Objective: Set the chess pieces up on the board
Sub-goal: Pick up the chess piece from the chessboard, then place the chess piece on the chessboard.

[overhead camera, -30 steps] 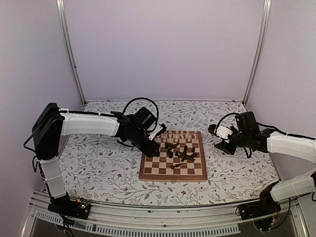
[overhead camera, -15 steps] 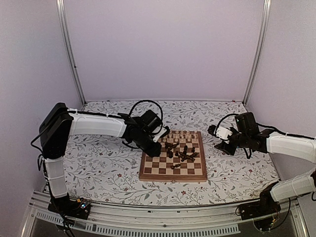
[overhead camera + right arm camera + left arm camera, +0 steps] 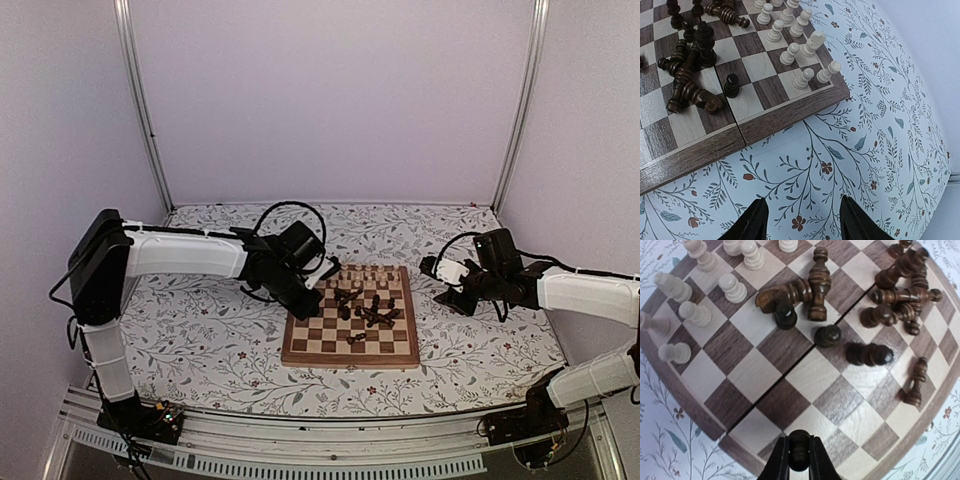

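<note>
The board (image 3: 300,346) lies in the middle of the floral table. It also shows in the left wrist view (image 3: 790,370) and the right wrist view (image 3: 690,150). Pale pieces (image 3: 695,313) stand along its far edge. Dark pieces (image 3: 805,290) lie scattered and mostly toppled in the middle, with some upright (image 3: 731,85). My left gripper (image 3: 799,462) hovers over the board's left edge, shut on a dark pawn (image 3: 799,450). My right gripper (image 3: 802,220) is open and empty over the table, right of the board.
The floral table surface (image 3: 200,330) surrounds the board. Lilac walls with metal posts (image 3: 140,110) enclose the back and sides. A metal rail (image 3: 300,440) runs along the near edge.
My left arm swung out toward the board and came back a little, still at the board's left edge. My right arm has barely moved.
</note>
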Robot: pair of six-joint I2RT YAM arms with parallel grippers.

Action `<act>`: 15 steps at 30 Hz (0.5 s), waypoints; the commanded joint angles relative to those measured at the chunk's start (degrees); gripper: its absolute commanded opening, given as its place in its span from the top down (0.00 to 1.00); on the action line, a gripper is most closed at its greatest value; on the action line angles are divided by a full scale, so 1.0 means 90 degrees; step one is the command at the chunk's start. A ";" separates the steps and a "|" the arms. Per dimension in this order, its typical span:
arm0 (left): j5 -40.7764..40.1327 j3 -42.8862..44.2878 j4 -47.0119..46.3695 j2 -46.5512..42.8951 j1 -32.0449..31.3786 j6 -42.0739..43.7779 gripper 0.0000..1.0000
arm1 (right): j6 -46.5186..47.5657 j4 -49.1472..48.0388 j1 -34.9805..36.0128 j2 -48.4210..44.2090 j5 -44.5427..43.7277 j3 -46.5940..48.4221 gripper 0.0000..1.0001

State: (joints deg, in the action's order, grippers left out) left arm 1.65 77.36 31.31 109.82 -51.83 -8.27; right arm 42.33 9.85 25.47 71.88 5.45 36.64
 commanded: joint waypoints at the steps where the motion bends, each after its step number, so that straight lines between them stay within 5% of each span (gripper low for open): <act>1: -0.0126 -0.0534 0.0360 -0.0984 -0.0183 -0.0184 0.91 | 0.0033 -0.0071 -0.0010 0.0066 0.0030 -0.0112 0.49; 15: 0.0019 -0.1530 0.0043 -0.1430 -0.0489 -0.0419 0.90 | 0.0040 -0.0041 -0.0008 0.0176 0.0019 -0.0077 0.49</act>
State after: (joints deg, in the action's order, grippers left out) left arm 1.23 63.29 34.15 95.94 -55.51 -10.90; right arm 42.65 9.85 25.47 72.51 5.48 36.56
